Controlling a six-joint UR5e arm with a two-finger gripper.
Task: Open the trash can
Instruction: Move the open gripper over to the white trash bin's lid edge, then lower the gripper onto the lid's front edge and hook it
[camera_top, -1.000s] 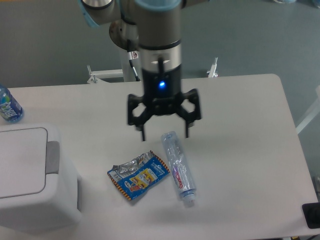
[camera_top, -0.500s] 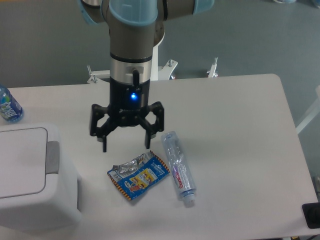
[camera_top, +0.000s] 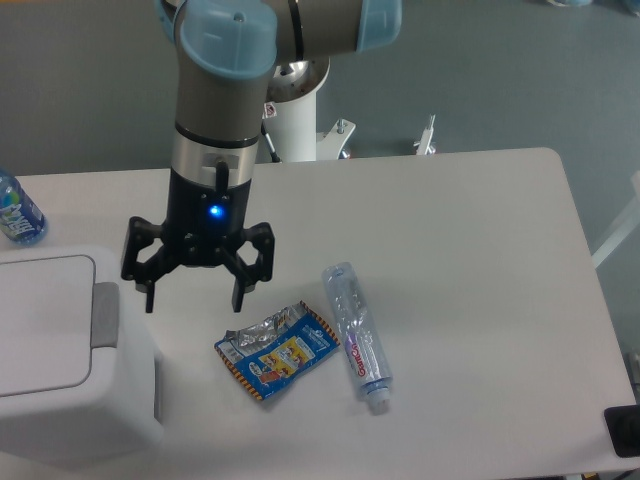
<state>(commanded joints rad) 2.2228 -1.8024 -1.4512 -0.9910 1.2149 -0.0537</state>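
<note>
The trash can (camera_top: 60, 360) is a large white boxy bin at the table's lower left, with a flat white lid panel (camera_top: 40, 325) lying shut and a grey push strip (camera_top: 104, 315) along its right side. My gripper (camera_top: 193, 301) hangs open and empty above the table, just right of the grey strip and a little above it. Its left fingertip is close to the bin's right edge without touching it.
A blue crumpled snack wrapper (camera_top: 277, 352) lies below and right of the gripper. A clear empty plastic bottle (camera_top: 356, 335) lies beside it. A blue-labelled bottle (camera_top: 17, 210) is at the far left edge. The table's right edge is far from the arm.
The gripper has moved steadily left, from above the clear bottle to beside the trash can's grey strip. It stays open. The objects on the table have not moved.
</note>
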